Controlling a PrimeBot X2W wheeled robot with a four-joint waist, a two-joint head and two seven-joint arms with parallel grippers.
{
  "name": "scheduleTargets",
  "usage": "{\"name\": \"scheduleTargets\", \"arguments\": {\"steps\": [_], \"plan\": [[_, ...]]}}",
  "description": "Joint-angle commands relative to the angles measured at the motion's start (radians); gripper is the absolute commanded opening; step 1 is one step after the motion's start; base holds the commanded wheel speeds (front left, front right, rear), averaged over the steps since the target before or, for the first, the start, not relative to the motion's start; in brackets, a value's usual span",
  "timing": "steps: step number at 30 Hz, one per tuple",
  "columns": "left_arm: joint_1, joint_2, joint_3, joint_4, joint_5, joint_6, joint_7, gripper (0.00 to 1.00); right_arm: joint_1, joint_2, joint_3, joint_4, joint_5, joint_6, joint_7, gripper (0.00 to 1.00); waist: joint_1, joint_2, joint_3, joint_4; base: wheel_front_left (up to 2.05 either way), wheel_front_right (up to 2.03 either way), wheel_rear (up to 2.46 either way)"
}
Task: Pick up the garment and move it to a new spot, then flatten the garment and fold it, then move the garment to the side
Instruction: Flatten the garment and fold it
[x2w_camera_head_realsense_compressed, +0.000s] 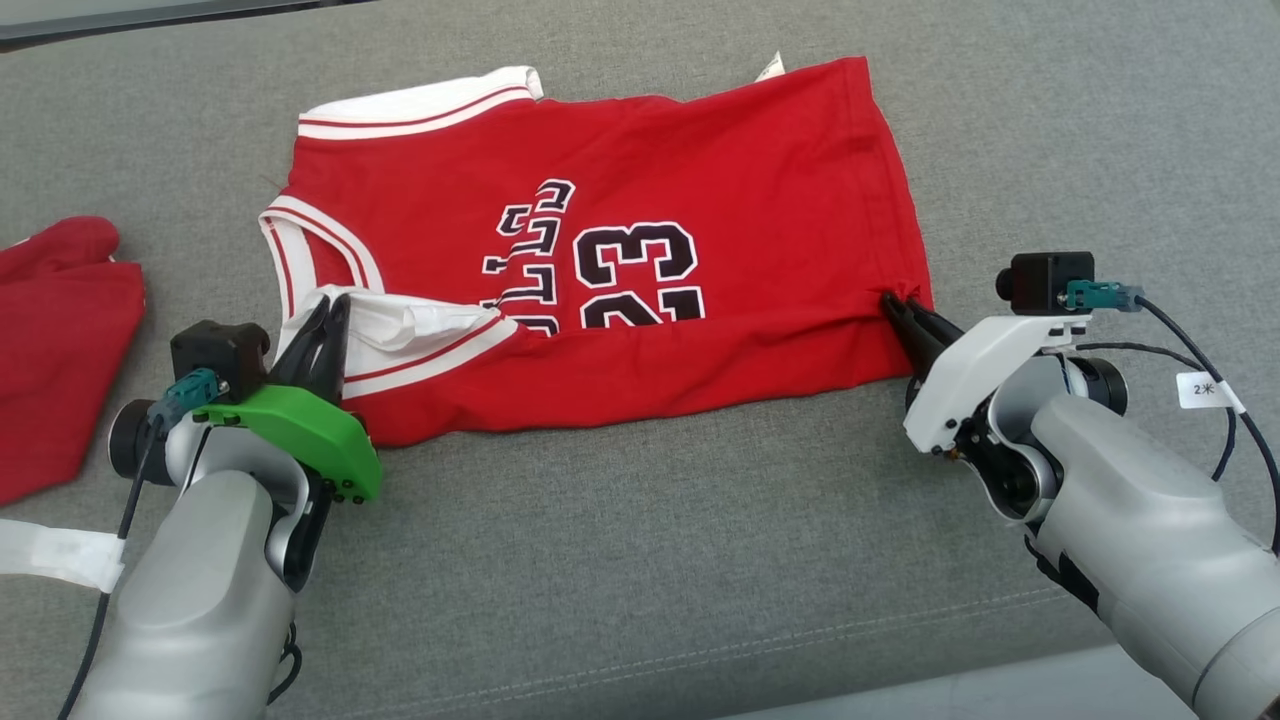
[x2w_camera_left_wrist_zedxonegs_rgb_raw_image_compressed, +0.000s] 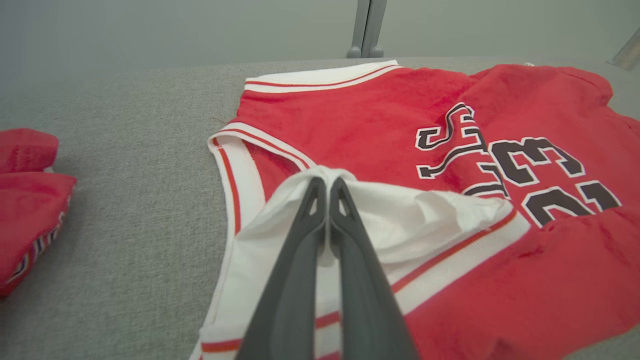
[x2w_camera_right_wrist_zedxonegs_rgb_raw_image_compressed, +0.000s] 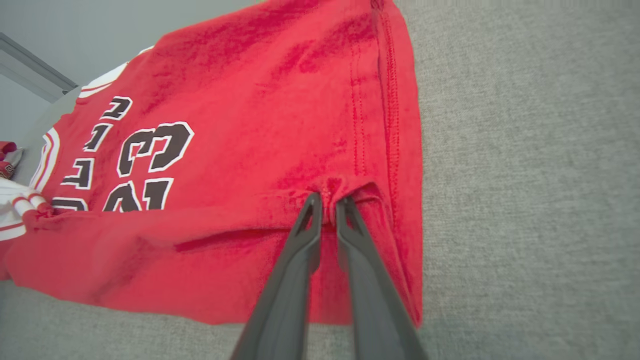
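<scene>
Jersey (x2w_camera_head_realsense_compressed: 700, 170) sits mid-cushion (x2w_camera_head_realsense_compressed: 640, 560), near edge folded up. My L claw (x2w_camera_head_realsense_compressed: 335, 302) pinches the white armhole trim (x2w_camera_left_wrist_zedxonegs_rgb_raw_image_compressed: 400, 220) tight; R claw (x2w_camera_head_realsense_compressed: 892, 302) pinches the hem (x2w_camera_right_wrist_zedxonegs_rgb_raw_image_compressed: 390, 125) w/ a thin gap. If R's small bite slips, I reckon the fold flops & goes crooked.

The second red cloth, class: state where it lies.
In the head view the second red cloth lies at the far left on the grey fabric surface, left of the left tool, apart from the red number-23 jersey.

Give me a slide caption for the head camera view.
Left pincer pinches the white armhole trim and right pincer the hem of a half-folded red number 23 jersey on grey upholstery.
</scene>
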Motion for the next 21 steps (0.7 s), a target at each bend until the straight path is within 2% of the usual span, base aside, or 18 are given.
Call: {"name": "scheduleTargets", "arguments": {"steps": [1,4,12,16,21], "plan": [[-0.017,0.006,-0.006,0.012,-0.003,-0.002,-0.009,1.00,-0.011,-0.002,0.014,0.006,0.009,0.000,-0.021,1.00,-0.0001,0.0000,-0.003,0.000,0.00,0.00,0.00],[-0.008,0.003,0.003,0.005,-0.003,-0.002,-0.014,1.00,-0.012,-0.008,0.035,0.008,0.016,0.000,-0.048,1.00,-0.0001,0.0000,-0.014,0.002,0.00,0.00,0.00],[0.108,-0.020,0.111,-0.152,0.057,0.009,-0.013,1.00,0.017,-0.057,0.064,-0.028,-0.006,0.000,-0.125,1.00,-0.0001,0.0000,-0.045,0.011,0.00,0.00,0.00],[0.175,-0.035,0.161,-0.222,0.082,0.017,-0.013,1.00,0.040,-0.077,0.046,-0.056,-0.036,0.000,-0.132,1.00,-0.0001,0.0000,-0.056,0.011,0.00,0.00,0.00],[0.269,-0.057,0.214,-0.309,0.127,0.018,-0.013,1.00,0.106,-0.097,-0.059,-0.132,-0.141,0.000,-0.134,1.00,-0.0001,0.0000,-0.068,0.008,0.00,0.00,0.00]]}}
